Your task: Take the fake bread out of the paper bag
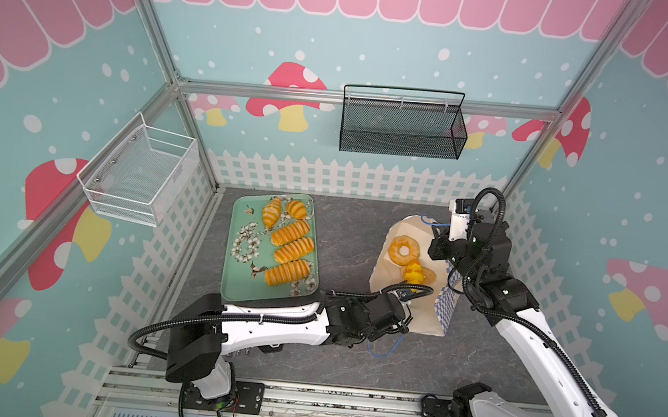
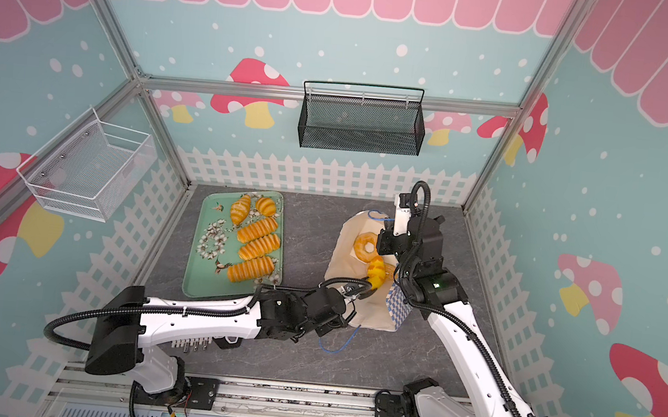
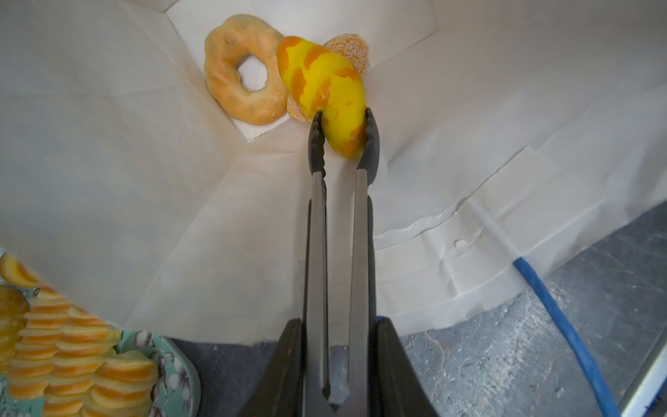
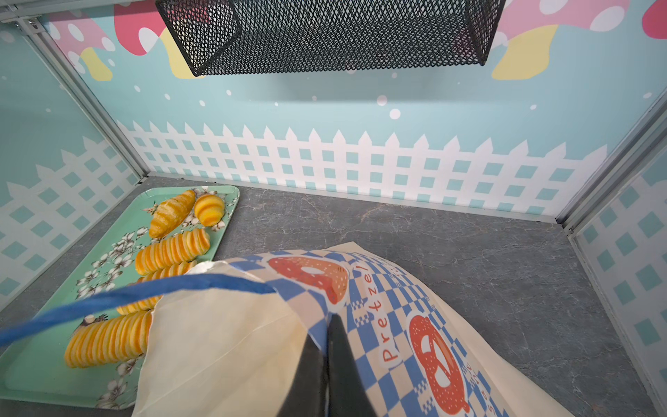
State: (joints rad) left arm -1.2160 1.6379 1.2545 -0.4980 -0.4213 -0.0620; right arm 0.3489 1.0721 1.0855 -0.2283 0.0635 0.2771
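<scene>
The paper bag (image 1: 387, 279) (image 2: 343, 260) lies open on its side at the right of the table. My right gripper (image 1: 439, 249) (image 4: 328, 325) is shut on its checkered rim and holds the mouth up. My left gripper (image 1: 400, 303) (image 3: 339, 325) is shut on metal tongs (image 3: 339, 216) that reach into the bag. The tong tips pinch a yellow-orange croissant (image 3: 325, 90) (image 1: 414, 269). Beside it inside the bag lie a ring doughnut (image 3: 243, 70) (image 1: 404, 249) and a sesame bun (image 3: 352, 48), partly hidden by the croissant.
A green flowered tray (image 1: 235, 279) (image 4: 36, 375) left of the bag holds three ribbed loaves (image 1: 290, 249) and one croissant and a small round bun. A blue cord handle (image 1: 383, 350) trails on the table. A black mesh basket (image 1: 402, 128) and a white basket (image 1: 139, 174) hang on the walls.
</scene>
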